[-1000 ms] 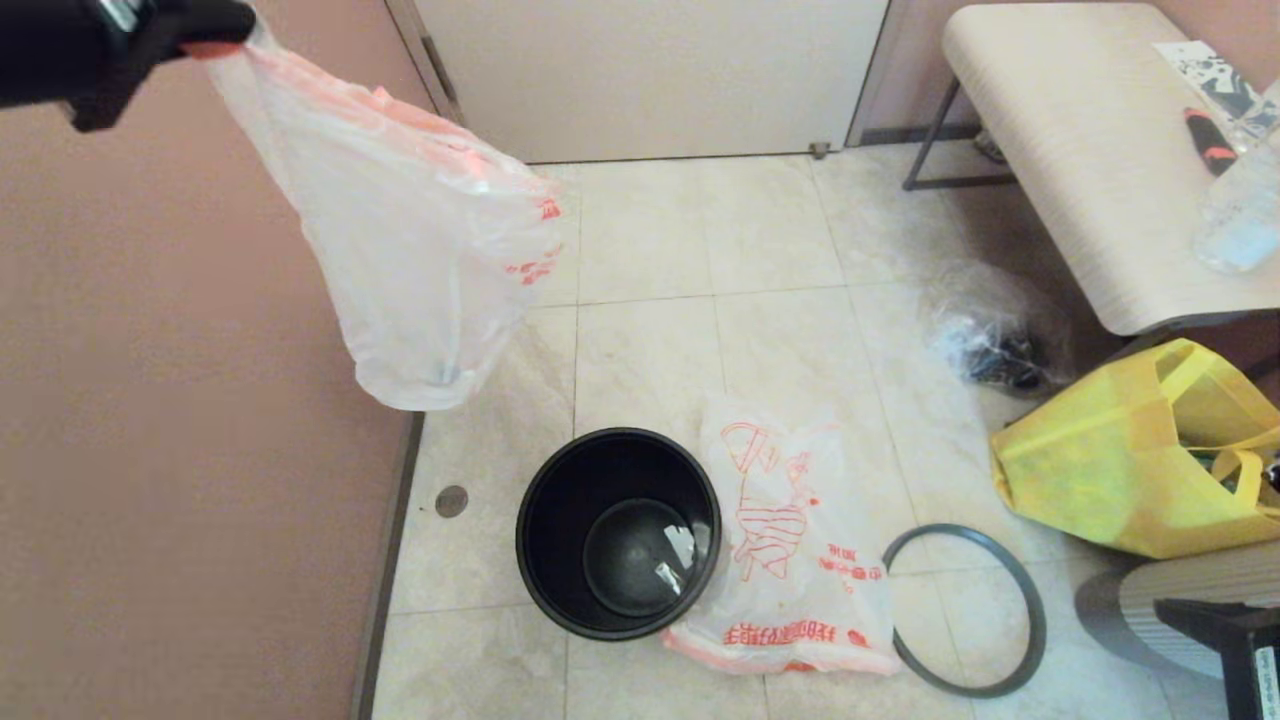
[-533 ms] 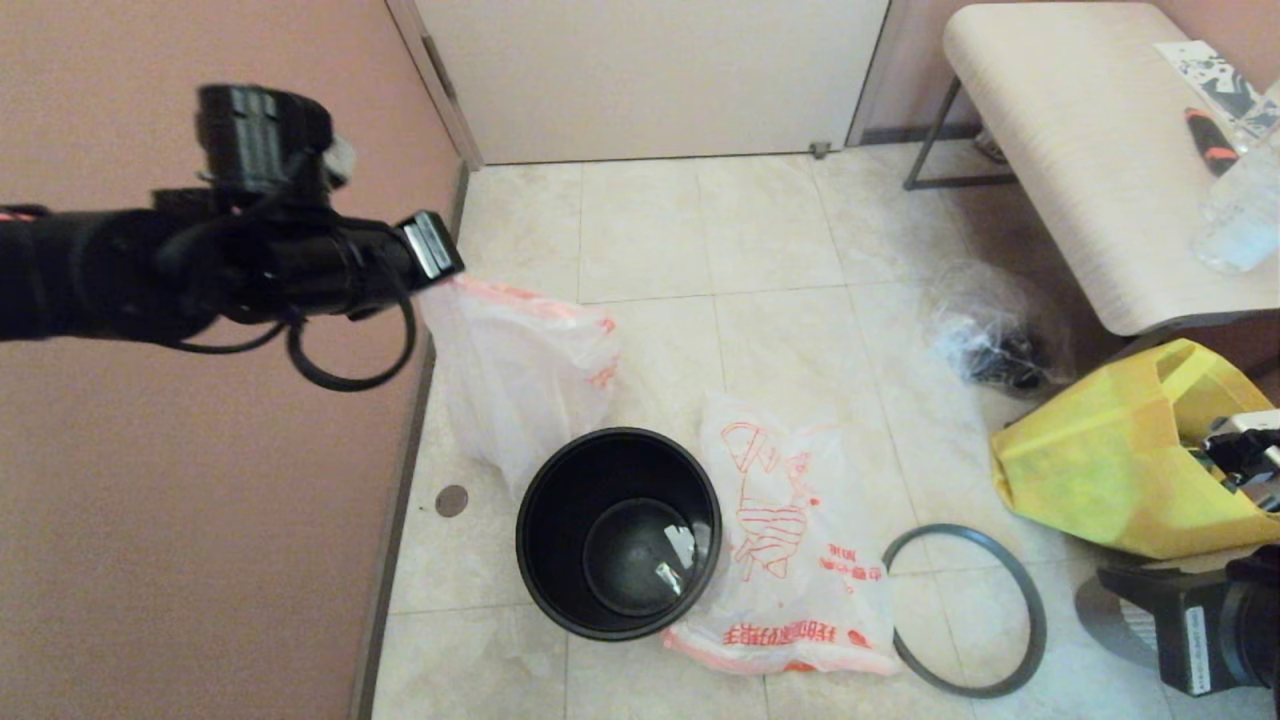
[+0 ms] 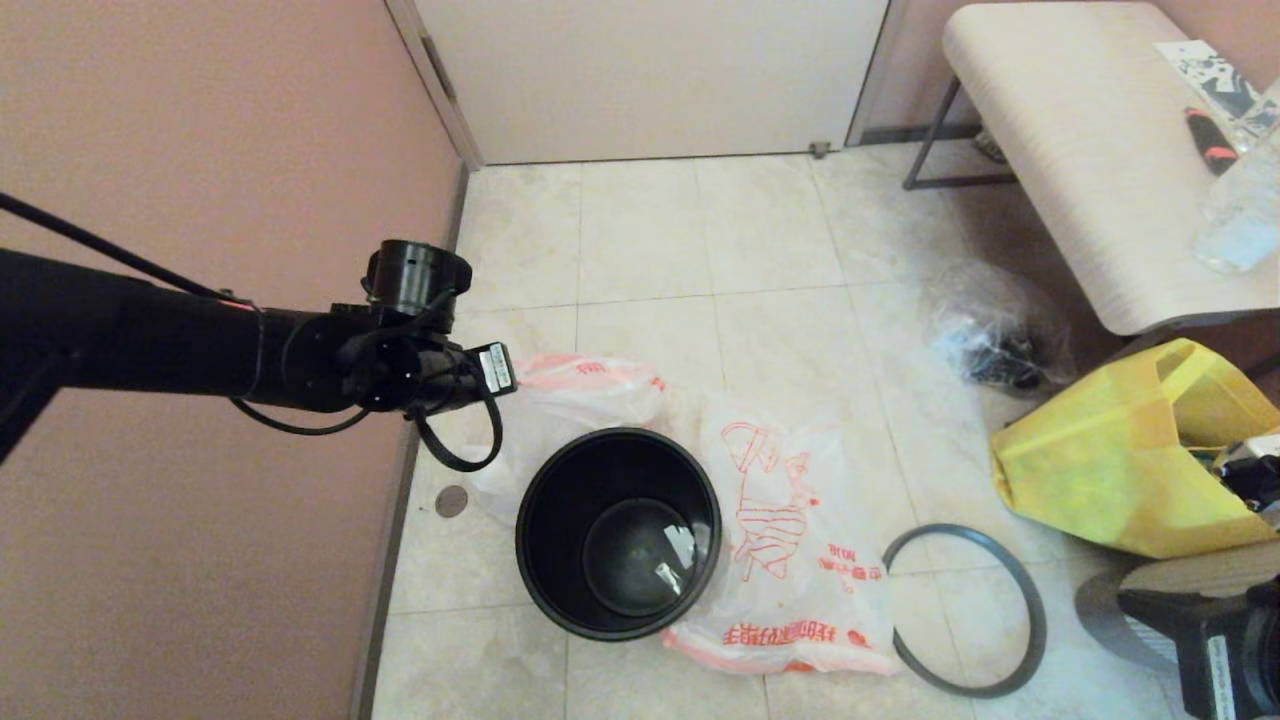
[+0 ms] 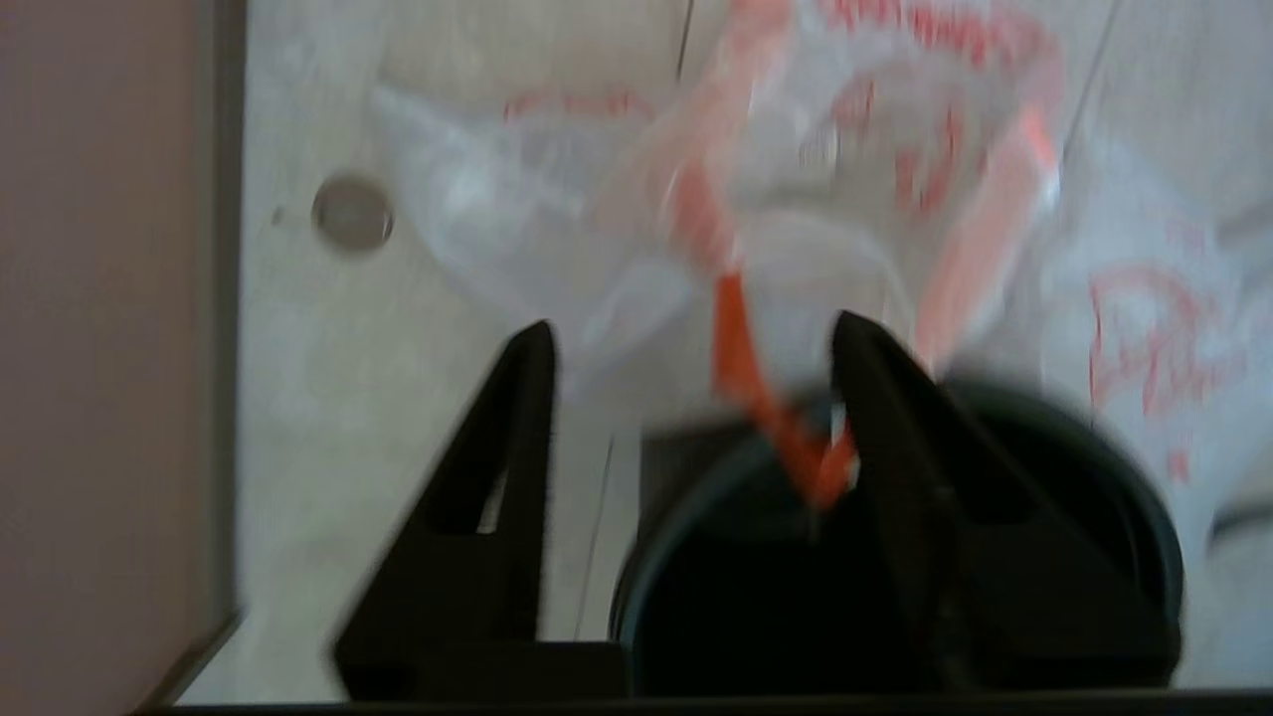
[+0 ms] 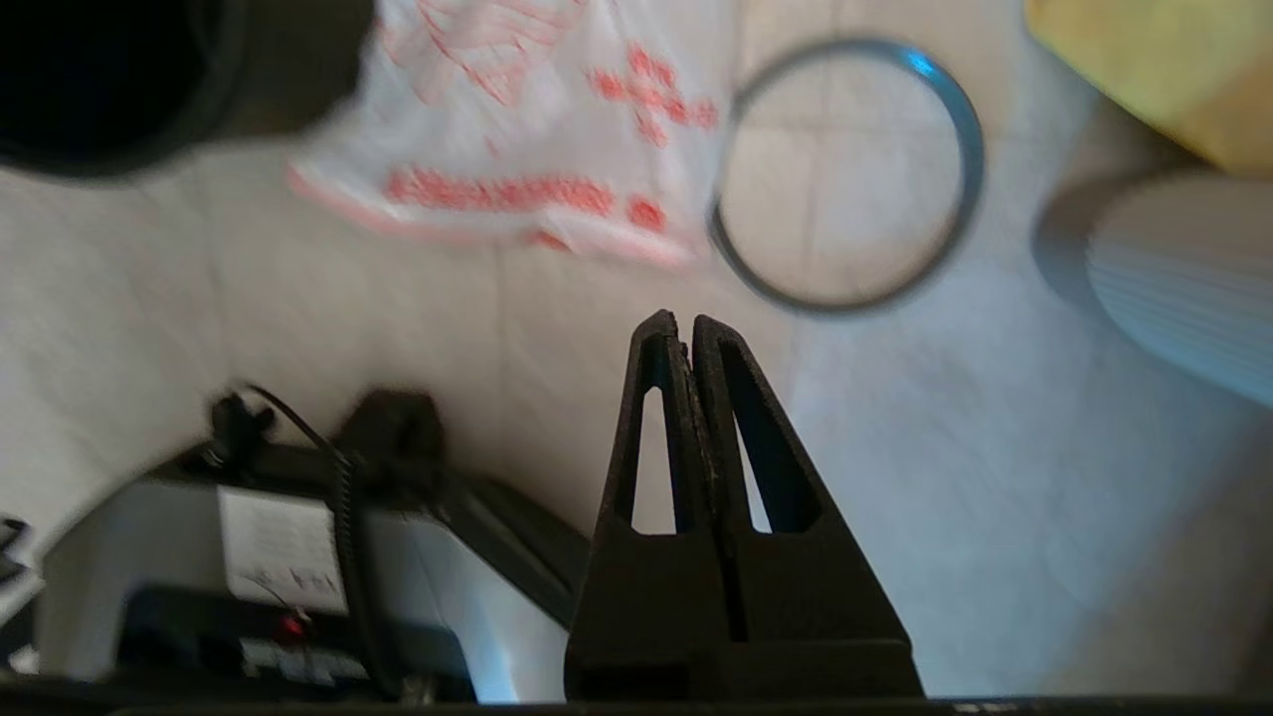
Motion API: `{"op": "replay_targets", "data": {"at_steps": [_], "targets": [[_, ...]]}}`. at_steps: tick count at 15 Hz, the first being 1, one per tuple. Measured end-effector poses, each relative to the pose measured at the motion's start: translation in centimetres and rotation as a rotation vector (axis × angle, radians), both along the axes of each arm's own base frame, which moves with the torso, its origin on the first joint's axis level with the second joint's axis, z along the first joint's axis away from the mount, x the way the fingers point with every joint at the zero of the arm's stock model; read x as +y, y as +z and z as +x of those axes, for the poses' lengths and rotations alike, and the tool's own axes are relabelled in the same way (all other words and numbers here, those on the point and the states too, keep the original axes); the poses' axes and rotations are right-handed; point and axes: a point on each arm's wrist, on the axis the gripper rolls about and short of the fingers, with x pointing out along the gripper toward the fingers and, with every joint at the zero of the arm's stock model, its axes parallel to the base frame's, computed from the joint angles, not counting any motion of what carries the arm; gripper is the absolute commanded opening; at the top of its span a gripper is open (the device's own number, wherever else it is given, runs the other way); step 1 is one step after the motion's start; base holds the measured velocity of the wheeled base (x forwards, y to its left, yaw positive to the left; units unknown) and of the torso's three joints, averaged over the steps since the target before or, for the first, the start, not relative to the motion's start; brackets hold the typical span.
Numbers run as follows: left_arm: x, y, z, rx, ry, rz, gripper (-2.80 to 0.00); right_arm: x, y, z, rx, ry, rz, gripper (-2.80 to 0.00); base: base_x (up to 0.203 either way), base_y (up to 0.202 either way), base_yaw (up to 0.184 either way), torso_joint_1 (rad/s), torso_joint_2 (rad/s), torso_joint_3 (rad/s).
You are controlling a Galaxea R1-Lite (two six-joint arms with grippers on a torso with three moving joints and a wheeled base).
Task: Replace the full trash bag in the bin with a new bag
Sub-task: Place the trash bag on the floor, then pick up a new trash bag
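The full trash bag (image 3: 585, 392), thin translucent white with orange-edged handles, lies slumped on the floor behind the bin (image 3: 618, 530). My left gripper (image 3: 505, 372) hovers over it with its jaws wide apart; in the left wrist view (image 4: 693, 323) an orange handle strip (image 4: 741, 368) still rests against one finger. The bin (image 4: 756, 597) is dark grey, round, and has no liner. The new bag (image 3: 790, 540), white with a big red drawing, lies flat beside it. My right gripper (image 5: 676, 320) is shut on nothing, low at the near right.
The bin's grey hoop (image 3: 950, 528) lies on the tiles right of the new bag. A yellow tote (image 3: 1110, 460), a clear bag of dark items (image 3: 990, 335) and a bench (image 3: 1080, 150) stand at the right. A pink wall runs along the left.
My left arm came down from high at the left, lowering the full trash bag to the floor behind the bin. Its jaws then opened. The right arm barely moved.
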Motion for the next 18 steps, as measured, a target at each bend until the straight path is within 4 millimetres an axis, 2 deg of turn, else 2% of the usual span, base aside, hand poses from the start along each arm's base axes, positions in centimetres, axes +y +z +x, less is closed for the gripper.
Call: {"op": "replay_targets", "data": {"at_steps": [2,5,6,8,13,16,18], "targets": [[0.2,2.0,-2.8,0.052,-0.018,0.017,0.0,-0.6,-0.4,-0.9,0.025,-0.012,-0.021,-2.8,0.0,0.0,0.0,0.0,0.0,0.0],[0.7,5.8,-7.6,0.064,-0.049,0.013,0.0,-1.7,-2.1,-2.5,0.06,-0.022,-0.048,-2.8,0.0,0.0,0.0,0.0,0.0,0.0],[0.9,7.0,-9.2,0.047,-0.061,0.006,-2.8,-2.1,-2.7,-3.1,0.068,-0.025,-0.055,-2.8,0.0,0.0,0.0,0.0,0.0,0.0],[1.2,8.1,-12.5,0.053,-0.087,0.007,-2.8,-2.7,-3.9,-4.1,0.08,-0.028,-0.064,-2.8,0.0,0.0,0.0,0.0,0.0,0.0],[2.2,5.2,-20.5,0.159,-0.141,0.002,-2.8,-3.7,-5.4,-5.5,0.07,-0.079,-0.101,-2.8,0.0,0.0,0.0,0.0,0.0,0.0],[4.4,4.6,-25.1,0.106,-0.132,0.02,-2.8,-3.9,-5.4,-5.6,0.05,-0.109,-0.113,-2.8,0.0,0.0,0.0,0.0,0.0,0.0],[6.8,4.7,-28.4,0.021,-0.071,0.075,-2.8,-4.1,-5.3,-5.4,0.045,-0.15,-0.113,-2.8,0.0,0.0,0.0,0.0,0.0,0.0]]}}
